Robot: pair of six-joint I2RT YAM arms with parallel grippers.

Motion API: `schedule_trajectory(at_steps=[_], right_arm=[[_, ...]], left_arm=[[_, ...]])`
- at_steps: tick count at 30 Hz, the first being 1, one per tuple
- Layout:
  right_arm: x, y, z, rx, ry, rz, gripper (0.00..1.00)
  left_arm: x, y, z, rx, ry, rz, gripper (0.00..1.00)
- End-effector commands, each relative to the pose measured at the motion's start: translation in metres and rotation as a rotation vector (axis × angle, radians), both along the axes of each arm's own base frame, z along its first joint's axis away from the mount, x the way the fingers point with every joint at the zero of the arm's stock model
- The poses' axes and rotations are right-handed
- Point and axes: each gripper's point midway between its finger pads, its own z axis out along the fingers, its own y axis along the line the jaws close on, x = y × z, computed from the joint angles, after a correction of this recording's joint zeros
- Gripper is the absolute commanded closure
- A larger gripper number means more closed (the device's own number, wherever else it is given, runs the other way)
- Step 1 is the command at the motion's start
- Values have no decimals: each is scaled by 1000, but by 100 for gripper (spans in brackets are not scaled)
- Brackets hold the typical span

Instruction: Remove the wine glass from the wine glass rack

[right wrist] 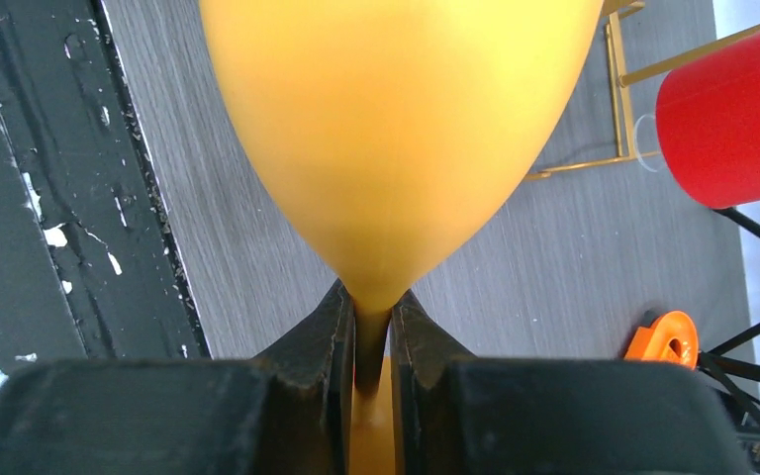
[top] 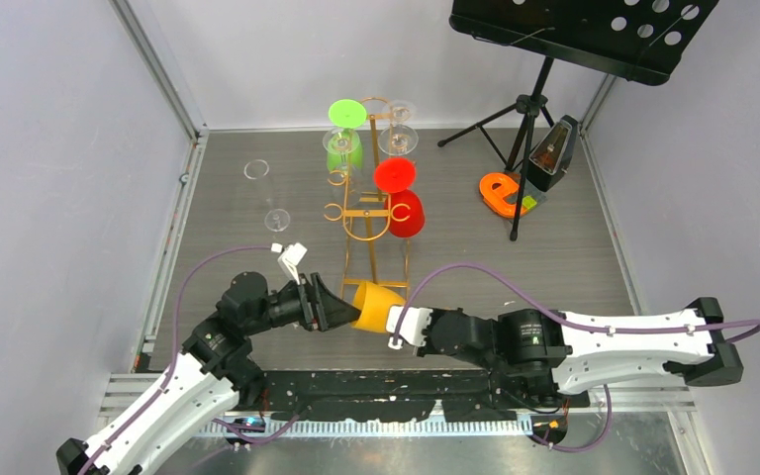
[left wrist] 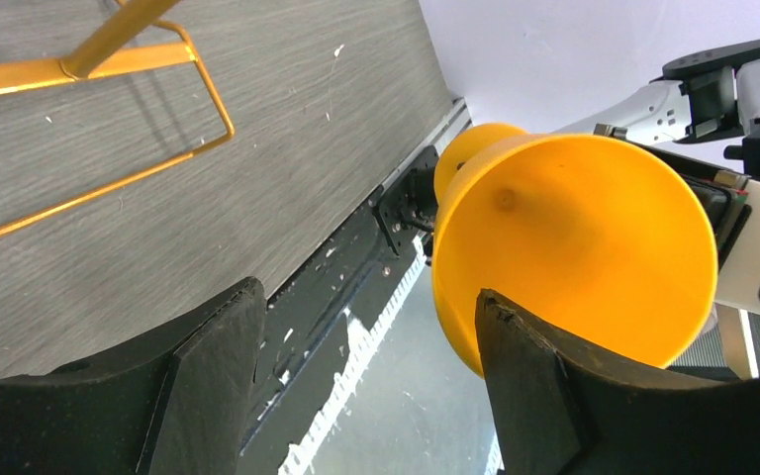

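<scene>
Off the hooks already, by the look of it. Only the setting down or handing over left.
Held level above the grey wood-grain table [top: 515, 267], near its front edge and just short of the tall gold wire rack [top: 366, 211]: the yellow plastic wine glass [top: 376, 307], touching no hook. Clamped at the stem by the right gripper [right wrist: 366, 312]. Faced at the bowl's mouth by the left gripper [left wrist: 371, 297], fingers well apart. Bare boards leftward, black front rail [top: 356, 381] close by.

top: overhead, wide | left wrist: close, into yellow wine glass [left wrist: 574, 237] | right wrist: close, same glass from stem
</scene>
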Motion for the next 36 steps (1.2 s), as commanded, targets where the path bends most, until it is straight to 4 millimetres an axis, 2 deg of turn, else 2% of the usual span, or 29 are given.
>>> schedule_trajectory(at_steps=[1,4,7,22,29,35,36], right_arm=[[5,19,37,105,-67,1,94],[5,23,36,97,-71,6,94],[5,26,36,92,-74,6,94],[6,38,18,-2,-102,7,94],[9,34,16,-20,-100,-28,93],[9,26,20,-5,-88,-43,62],[8,24,23,10,-82,-42,59]], left_arm=[[-9,-3,2,-26,16,-59,25],[-11,-3,-1,-25,28,-74,29],[-12,-4,-3,-27,40,-89,37],[-17,-5,-4,-32,47,-120,100],[-15,1,-2,-7,27,-90,100],[-10,14,3,78,-10,-23,100],[-9,17,1,96,-9,-12,100]])
